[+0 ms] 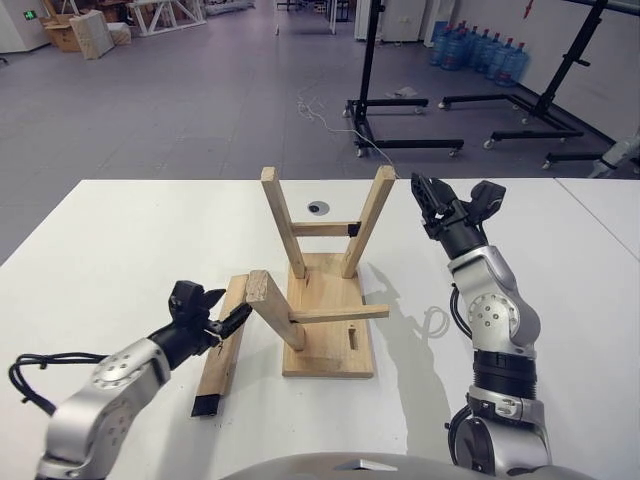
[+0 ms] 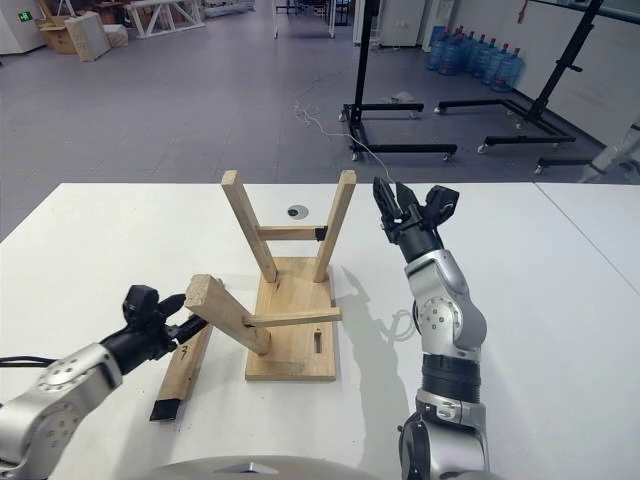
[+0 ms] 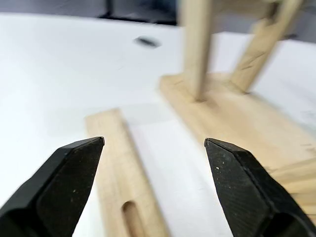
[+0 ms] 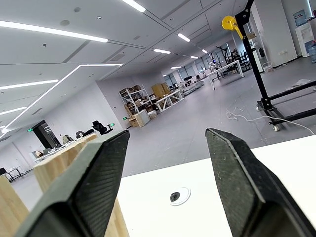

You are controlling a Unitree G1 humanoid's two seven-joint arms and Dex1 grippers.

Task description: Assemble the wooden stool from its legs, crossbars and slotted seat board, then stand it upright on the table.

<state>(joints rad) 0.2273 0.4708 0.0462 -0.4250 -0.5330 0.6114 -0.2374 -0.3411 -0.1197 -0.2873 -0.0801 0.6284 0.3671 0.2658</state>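
The slotted seat board [image 1: 325, 352] lies flat on the white table [image 1: 120, 240]. Two legs stand up from its far end, joined by a crossbar [image 1: 322, 229]. A third leg [image 1: 272, 308] leans tilted at the board's left edge, with a crossbar [image 1: 340, 313] reaching right from it. A loose leg [image 1: 222, 352] with a black foot cap lies flat left of the board. My left gripper [image 1: 222, 310] is open, low over this loose leg [image 3: 118, 163]. My right gripper [image 1: 455, 195] is open and raised, just right of the far right leg [image 1: 368, 220], holding nothing.
A round grommet hole [image 1: 318, 208] sits in the table behind the stool. Black wheeled stands [image 1: 400, 110] and water bottles are on the floor beyond the table. A second table edge [image 1: 600, 200] lies to the right.
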